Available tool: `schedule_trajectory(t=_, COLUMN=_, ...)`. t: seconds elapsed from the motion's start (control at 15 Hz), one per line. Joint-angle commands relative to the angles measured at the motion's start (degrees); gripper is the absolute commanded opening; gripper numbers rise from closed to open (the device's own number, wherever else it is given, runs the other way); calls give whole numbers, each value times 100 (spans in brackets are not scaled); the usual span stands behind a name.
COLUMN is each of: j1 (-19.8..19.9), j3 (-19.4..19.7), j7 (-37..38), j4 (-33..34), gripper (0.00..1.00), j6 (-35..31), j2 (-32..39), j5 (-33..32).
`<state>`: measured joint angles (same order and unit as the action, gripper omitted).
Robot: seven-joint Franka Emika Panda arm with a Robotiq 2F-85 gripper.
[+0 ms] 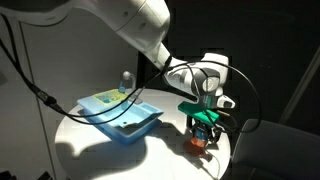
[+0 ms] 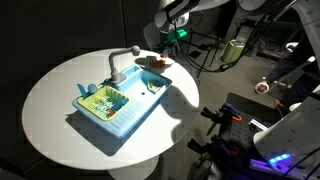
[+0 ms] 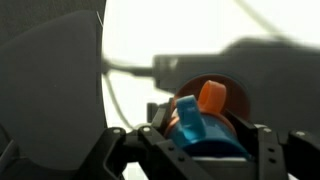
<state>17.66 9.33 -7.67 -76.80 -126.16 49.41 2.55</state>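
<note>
The gripper (image 1: 205, 122) hangs above a small brown bowl (image 1: 199, 142) near the worktop (image 1: 90, 150) edge; it is partly open, closed on a blue piece. The blue sink tray (image 1: 140, 125) holds yellow-green pieces (image 1: 104, 99).

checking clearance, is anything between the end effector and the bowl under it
Yes, the blue piece held in the jaws: the end effector hangs just above the bowl at the table's edge, and the sink stands off to one side.
</note>
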Motion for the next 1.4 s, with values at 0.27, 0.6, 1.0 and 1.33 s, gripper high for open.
schedule_trajectory(t=0.27, j1=173, j3=-179, j7=-270, j4=604, gripper=36, j6=121, j2=526, j5=-47)
schedule_trajectory(t=0.6, j1=121, j3=-224, j7=-316, j4=859, gripper=36, j6=150, j2=780, j5=-86)
schedule_trajectory(t=1.0, j1=94, j3=-224, j7=-270, j4=1087, gripper=87, j6=166, j2=978, j5=-139)
schedule_trajectory(t=1.33, j1=100, j3=-172, j7=-298, j4=648, gripper=100, j6=55, j2=684, j5=-229)
